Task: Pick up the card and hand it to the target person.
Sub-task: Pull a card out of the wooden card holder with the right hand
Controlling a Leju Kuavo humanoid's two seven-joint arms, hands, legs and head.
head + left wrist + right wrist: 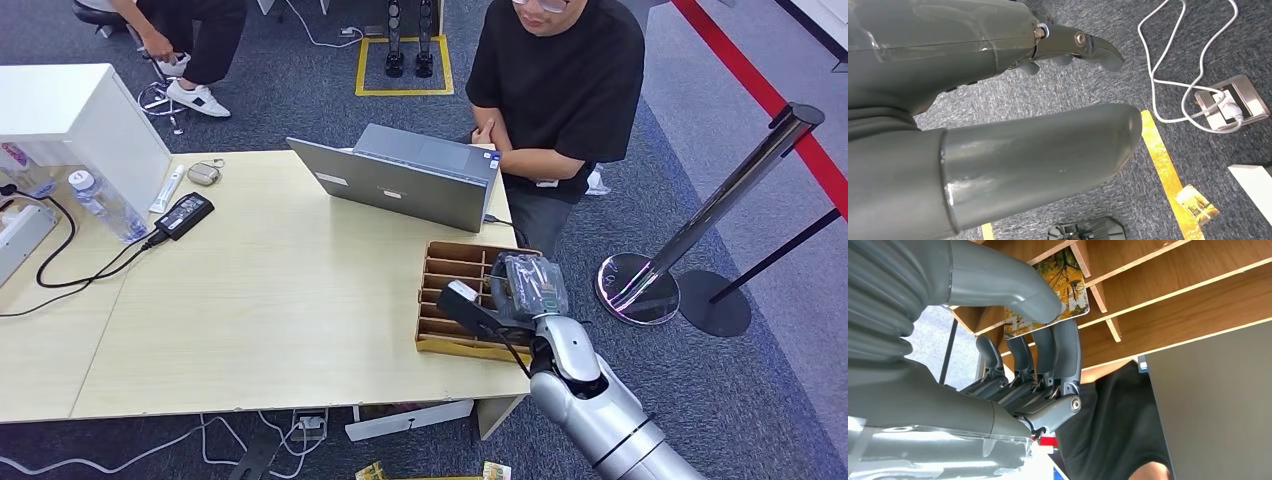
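The card [1068, 290], printed with yellow autumn leaves, is pinched between the thumb and fingers of my right hand [1038, 340]. It sits just over the slots of the wooden organizer tray [1168, 295]. In the head view my right hand [525, 290] hovers over that tray [450, 265] at the table's right end. A person in a black shirt [560, 80] sits just beyond the table, behind an open grey laptop [410, 175]. My left hand [1038, 150] hangs above the carpet with nothing in it, its fingers apart.
A chrome stanchion [720, 200] with a round base [637, 288] stands right of the table. A water bottle [100, 205], power adapter [183, 215] and white box [70, 115] sit at the left. A loose card [1198, 204] lies on the floor. Another person [190, 40] sits far left.
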